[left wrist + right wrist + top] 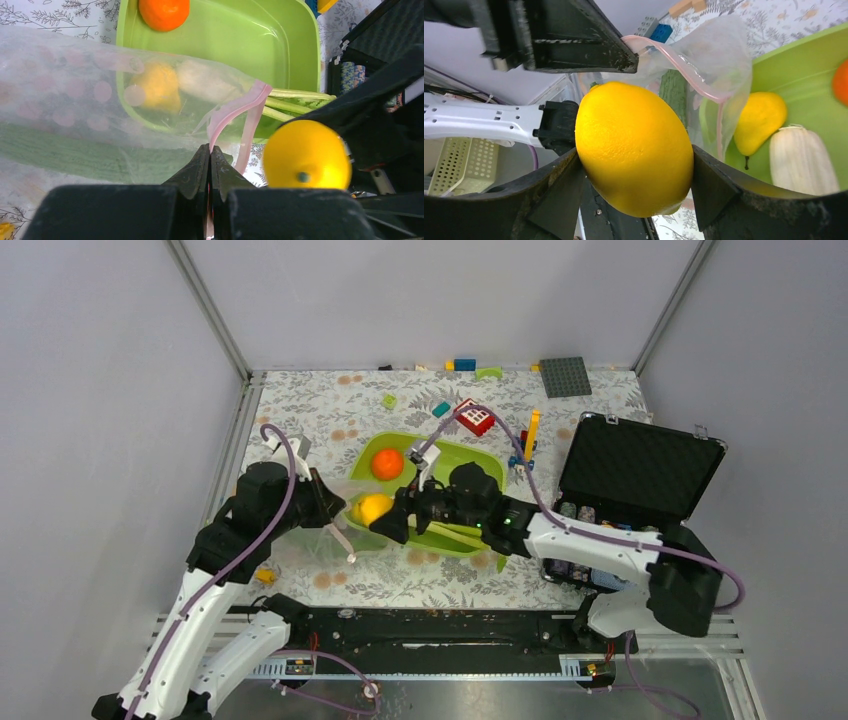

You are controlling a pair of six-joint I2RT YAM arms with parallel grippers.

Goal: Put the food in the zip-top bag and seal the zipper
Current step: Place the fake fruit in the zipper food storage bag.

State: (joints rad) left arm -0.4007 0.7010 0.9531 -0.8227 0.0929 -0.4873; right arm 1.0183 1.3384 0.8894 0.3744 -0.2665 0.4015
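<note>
Grey-walled cell, floral-cloth desk (pixel 440 405), from above. Lime-green tray (pixel 480 455) mid-desk, orange-red fruit (pixel 387 463) in its far-left corner. Right pincer (pixel 380 515) clenched round yellow lemon (pixel 374 507) at tray's left edge, just beside left pincer (pixel 338 506). Clear zip-top bag (pixel 305 540) slumped on desk left of tray. Black case (pixel 640 475) open at right, bricks (pixel 475 418) toward far edge, neither in play.

Left wrist: left pincer clamped tight on pinkish zipper (pixel 235 107), one lip of mouth lifted. Bag draped over tray's near-left corner. Through the plastic, second yellow fruit (pixel 157 85) and white leek (pixel 205 80), seemingly in tray behind bag rather than inside it. Dark green cucumber (pixel 75 155) apparently inside bag. Lemon just right of mouth, not yet through.

Right wrist: lemon gripped across its middle, pink zipper loop just beyond it, opening narrow and saggy. Second yellow fruit and leek lying in tray, right of bag.

Step in hand, as judged: feeding lemon into bag. Hold lifted lip high and taut. Steer lemon under pink strip through widest part of gap. Push well past zipper before letting go, low, to avoid roll-out. Risk: snagging lower lip and folding mouth shut.
</note>
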